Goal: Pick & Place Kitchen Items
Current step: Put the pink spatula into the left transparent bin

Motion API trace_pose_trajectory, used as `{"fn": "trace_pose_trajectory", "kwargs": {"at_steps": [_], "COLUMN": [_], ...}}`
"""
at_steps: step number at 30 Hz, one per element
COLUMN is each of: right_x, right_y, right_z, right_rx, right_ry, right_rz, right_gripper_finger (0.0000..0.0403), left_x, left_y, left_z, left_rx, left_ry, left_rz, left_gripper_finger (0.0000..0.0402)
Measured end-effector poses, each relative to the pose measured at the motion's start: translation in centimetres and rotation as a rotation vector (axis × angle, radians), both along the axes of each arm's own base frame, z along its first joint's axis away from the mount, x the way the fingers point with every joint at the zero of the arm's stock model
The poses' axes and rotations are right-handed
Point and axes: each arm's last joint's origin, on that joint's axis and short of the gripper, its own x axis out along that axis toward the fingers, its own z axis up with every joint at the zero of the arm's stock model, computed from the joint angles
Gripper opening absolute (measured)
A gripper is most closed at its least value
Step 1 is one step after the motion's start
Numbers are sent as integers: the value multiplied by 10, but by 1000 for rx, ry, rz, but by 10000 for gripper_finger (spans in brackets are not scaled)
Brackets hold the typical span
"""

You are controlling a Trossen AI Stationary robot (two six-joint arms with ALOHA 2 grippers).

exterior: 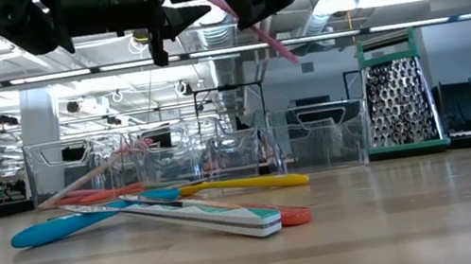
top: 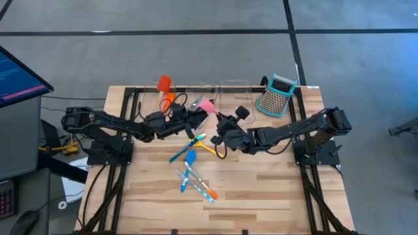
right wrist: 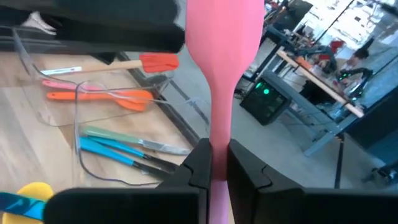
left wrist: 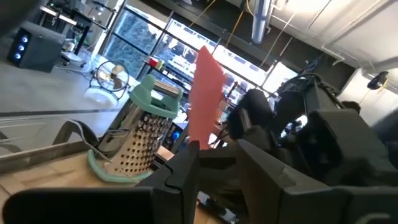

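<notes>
A pink spatula hangs above the middle of the table, with my right gripper shut on it. Its blade points toward the far left. My left gripper stands open at the blade, one finger on either side of the blade's lower end. Several loose utensils, blue, teal, yellow and orange, lie crossed on the wood below. More utensils, among them a red spatula and an orange one, lie in the clear bins. My right gripper pinches the pink spatula's handle between its two fingers, a little behind the blade's neck. It comes about level from the table's right. The spatula is lifted clear, and its tail end slants down below the gripper. My left gripper: whether its fingers touch the blade cannot be told.
The teal-and-grey box grater stands upright at the far right. Clear bins line the far edge behind both grippers. Bare wood lies toward the near edge. A monitor stands beyond the table's left side.
</notes>
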Motion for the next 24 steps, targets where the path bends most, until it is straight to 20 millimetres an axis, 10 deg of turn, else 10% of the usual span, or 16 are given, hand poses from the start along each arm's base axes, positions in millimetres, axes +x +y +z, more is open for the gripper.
{"fn": "trace_pose_trajectory", "kwargs": {"at_steps": [24], "right_x": [3], "right_y": [-3], "right_z": [-4], "right_rx": [94], "right_ry": [14], "right_rz": [118], "right_gripper_finger": [19], "left_x": [18], "left_y": [9], "left_z": [-8], "left_rx": [48], "left_ry": [35], "left_rz": [131], "left_gripper_finger": [97]}}
